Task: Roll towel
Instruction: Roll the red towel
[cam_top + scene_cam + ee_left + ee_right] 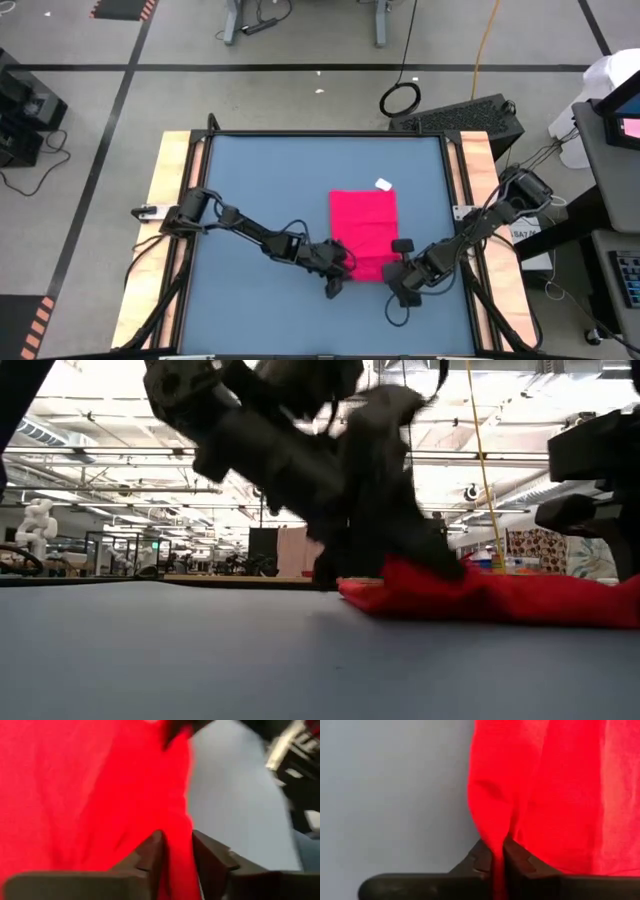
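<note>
between the fingers of the right pincer [497,857], pressed together, sits the towel [362,233] edge on the desk [250,180]. left pincer [177,851], slightly spread, straddles cloth loosely; risk: uneven lift skews the roll.

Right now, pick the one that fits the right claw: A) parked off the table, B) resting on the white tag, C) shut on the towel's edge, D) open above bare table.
C: in the right wrist view the right claw has its fingers pressed together with a fold of the towel pinched between them; the high view puts it at the towel's near corner, far from the white tag.
</note>
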